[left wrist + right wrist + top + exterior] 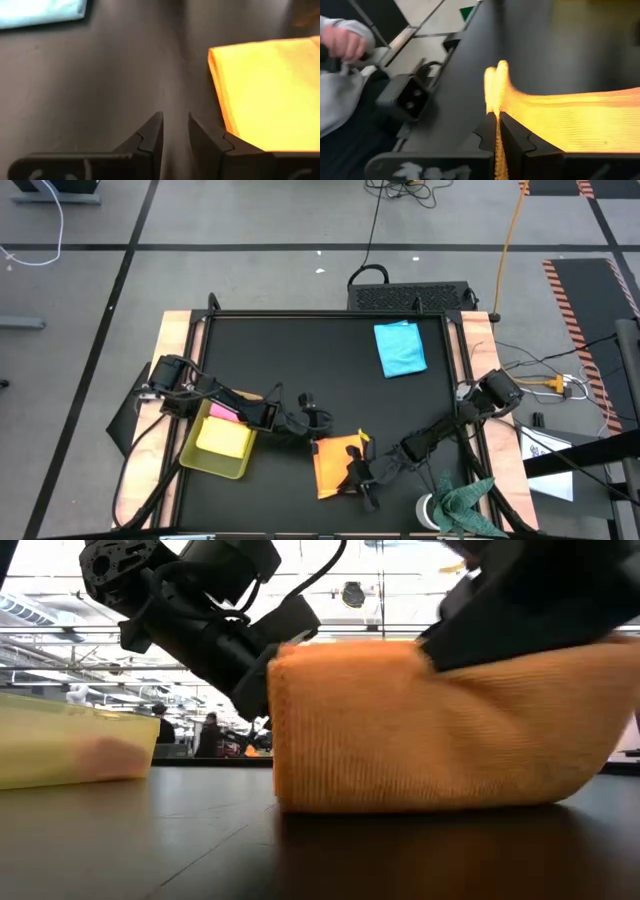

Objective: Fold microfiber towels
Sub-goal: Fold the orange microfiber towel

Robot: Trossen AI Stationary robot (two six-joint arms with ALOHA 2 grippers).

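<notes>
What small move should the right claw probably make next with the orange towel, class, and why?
Probably carry the pinched edge across and lay it flat. The right claw is shut on a doubled edge of the orange towel, lifted off the table; the left claw waits beside it, empty.

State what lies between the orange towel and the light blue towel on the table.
Nothing: in the high view, only bare black table separates the orange towel from the light blue towel.

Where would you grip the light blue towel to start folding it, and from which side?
Probably at a near corner of the light blue towel, coming from the right arm's side. It lies flat and apart on the table, so only thin edges offer the fingers anything to pinch.
</notes>
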